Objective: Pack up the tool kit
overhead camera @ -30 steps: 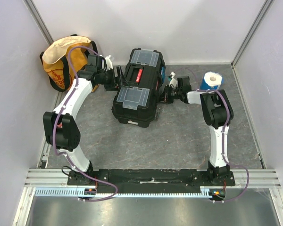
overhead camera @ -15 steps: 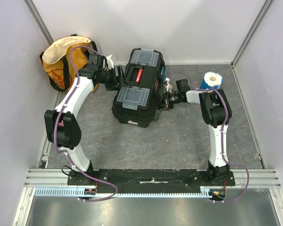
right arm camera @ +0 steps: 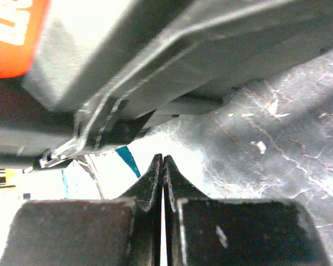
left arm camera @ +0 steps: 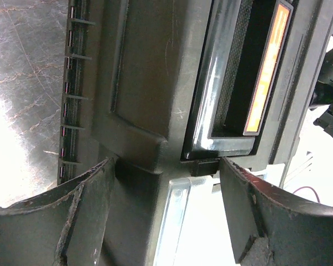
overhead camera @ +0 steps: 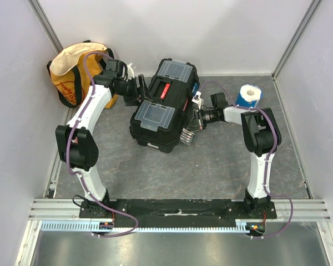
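Note:
The tool kit is a black toolbox with two clear-lidded compartments and a red-marked handle, lying at an angle mid-table. My left gripper is at its far left side. In the left wrist view the gripper is open, and its fingers straddle a ridge of the toolbox beside the handle recess. My right gripper is at the box's right side. In the right wrist view the gripper is shut and empty, low under the toolbox's edge.
A yellow-orange fabric bag stands at the back left. A blue-and-white roll stands behind the right arm. My right gripper's silvery ribbed fingers show by the toolbox's near right side. White walls close the back and sides.
The toolbox has turned and shifted slightly to the right. My left gripper hardly moved. My right gripper moved nearer, and its silvery ribbed fingers now show beside the box.

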`<state>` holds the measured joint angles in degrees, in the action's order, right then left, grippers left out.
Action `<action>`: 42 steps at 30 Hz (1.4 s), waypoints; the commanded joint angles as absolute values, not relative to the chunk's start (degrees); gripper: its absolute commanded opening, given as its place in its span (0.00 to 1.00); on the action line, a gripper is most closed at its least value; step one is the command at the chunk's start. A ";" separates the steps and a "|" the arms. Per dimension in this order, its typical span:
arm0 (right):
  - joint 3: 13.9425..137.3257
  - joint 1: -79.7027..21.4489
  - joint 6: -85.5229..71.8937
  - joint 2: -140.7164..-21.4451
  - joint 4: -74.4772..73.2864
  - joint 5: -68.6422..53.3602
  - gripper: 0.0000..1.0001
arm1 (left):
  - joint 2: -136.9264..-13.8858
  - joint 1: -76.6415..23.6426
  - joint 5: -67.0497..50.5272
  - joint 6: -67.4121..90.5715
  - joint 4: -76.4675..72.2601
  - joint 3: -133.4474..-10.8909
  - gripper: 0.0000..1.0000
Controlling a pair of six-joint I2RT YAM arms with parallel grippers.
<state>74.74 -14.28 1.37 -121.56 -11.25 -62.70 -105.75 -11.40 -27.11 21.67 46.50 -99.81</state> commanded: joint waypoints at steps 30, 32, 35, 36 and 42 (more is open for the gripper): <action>57.23 -18.28 -29.42 -103.71 15.62 -52.31 0.48 | -110.48 -12.92 -23.73 22.85 48.43 -99.49 0.75; 54.86 -18.72 -33.20 -102.75 20.10 -49.32 0.56 | -110.57 -13.01 -24.08 22.94 48.43 -98.97 0.75; 50.55 -19.07 -40.40 -101.34 28.62 -45.63 0.66 | -110.13 -13.01 -25.40 23.55 48.25 -97.21 0.75; 49.06 -19.16 -42.95 -100.99 32.22 -44.83 0.69 | -109.87 -13.01 -26.18 23.90 47.90 -96.51 0.75; 44.04 -20.47 -56.33 -100.99 52.01 -43.86 0.82 | -109.51 -13.01 -30.23 26.10 45.62 -93.52 0.75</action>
